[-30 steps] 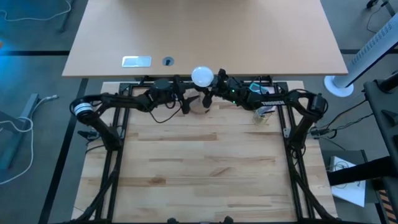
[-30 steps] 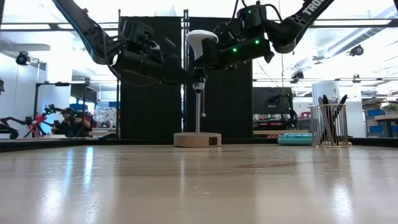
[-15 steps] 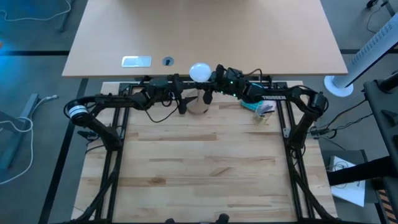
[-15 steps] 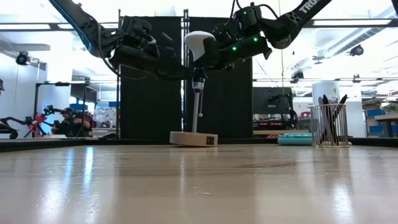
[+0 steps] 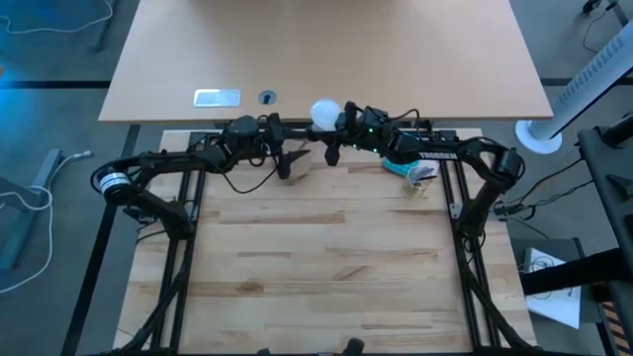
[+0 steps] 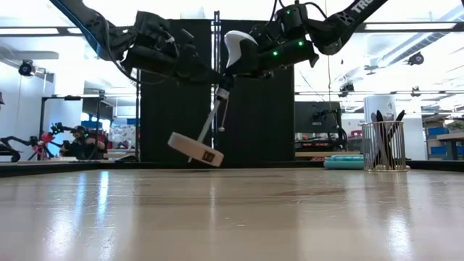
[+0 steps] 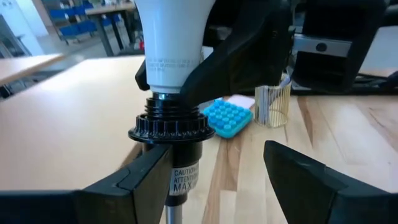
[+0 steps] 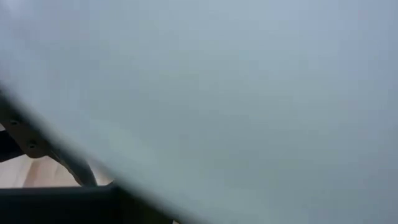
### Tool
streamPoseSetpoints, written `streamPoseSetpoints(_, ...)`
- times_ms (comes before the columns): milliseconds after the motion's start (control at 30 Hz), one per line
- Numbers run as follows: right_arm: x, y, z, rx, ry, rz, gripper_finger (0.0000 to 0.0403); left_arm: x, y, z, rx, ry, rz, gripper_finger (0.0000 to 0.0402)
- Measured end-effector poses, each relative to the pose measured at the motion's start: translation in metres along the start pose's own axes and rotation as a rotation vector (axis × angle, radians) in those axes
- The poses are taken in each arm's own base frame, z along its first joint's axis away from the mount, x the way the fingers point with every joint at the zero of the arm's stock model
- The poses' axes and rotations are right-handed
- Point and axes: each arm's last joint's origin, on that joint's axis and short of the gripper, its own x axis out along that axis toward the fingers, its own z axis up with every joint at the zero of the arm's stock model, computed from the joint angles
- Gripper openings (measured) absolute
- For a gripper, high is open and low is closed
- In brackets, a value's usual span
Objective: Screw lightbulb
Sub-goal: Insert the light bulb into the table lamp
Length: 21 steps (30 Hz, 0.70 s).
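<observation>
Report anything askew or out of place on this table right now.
The lamp stand with round wooden base is tilted, lifted off the table, hanging from the white round-globe lightbulb gripped by the right tool. The left tool straddles its black socket.

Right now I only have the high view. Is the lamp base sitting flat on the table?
Observer: No. In the low view the wooden base is tilted, with one side lifted well off the table.
Operator: What's carrying it?
Observer: The right gripper is shut on the lightbulb, and the lightbulb sits in the black socket, so the stand hangs from it.
Operator: And the left gripper?
Observer: The left wrist view shows the left gripper open. Its fingers straddle the socket, with a clear gap on one side.
</observation>
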Motion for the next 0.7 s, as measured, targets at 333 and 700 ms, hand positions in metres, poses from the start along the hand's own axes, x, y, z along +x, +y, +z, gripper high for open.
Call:
streamPoseSetpoints(333,0.000,-0.001,-0.001,0.000,0.007,-0.008,0.0151,0.010,0.002,-0.010,-0.023,-0.013,0.009,0.0243)
streamPoseSetpoints(700,0.003,-0.003,0.020,-0.034,-0.034,-0.011,0.0151,0.010,0.002,-0.001,-0.021,-0.093,0.008,0.0243)
